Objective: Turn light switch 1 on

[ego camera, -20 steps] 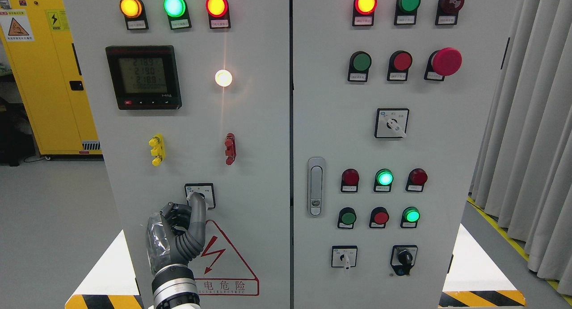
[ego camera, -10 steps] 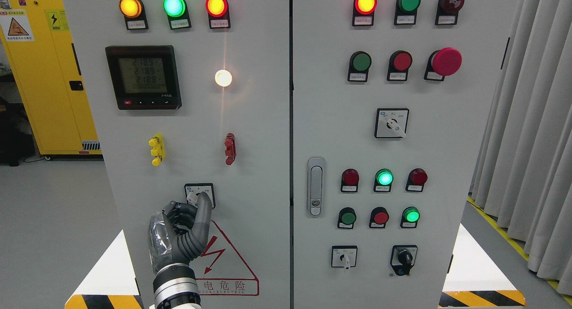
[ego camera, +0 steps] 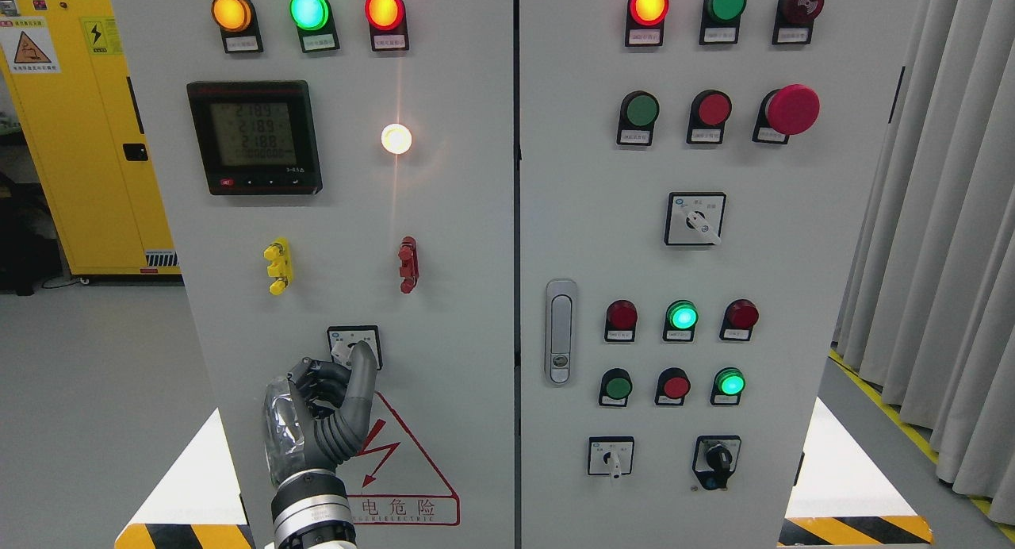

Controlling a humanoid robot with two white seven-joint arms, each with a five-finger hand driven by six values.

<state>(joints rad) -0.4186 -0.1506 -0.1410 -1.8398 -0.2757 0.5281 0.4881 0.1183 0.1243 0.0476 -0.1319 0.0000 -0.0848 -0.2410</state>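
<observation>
We see the switch (ego camera: pixel 354 347) at one o'clock of our left hand (ego camera: pixel 321 418), thumb tip touching its knob, other fingers curled, grasping nothing.

Lower left of the frame, the left hand (ego camera: pixel 321 410) reaches up the grey cabinet (ego camera: pixel 444 216), thumb extended onto the rotary switch (ego camera: pixel 354 346), fingers curled.

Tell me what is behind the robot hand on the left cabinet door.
The left hand covers the lower part of a small rotary switch and the left edge of the red warning triangle. The switch knob is mostly hidden behind the raised thumb.
</observation>
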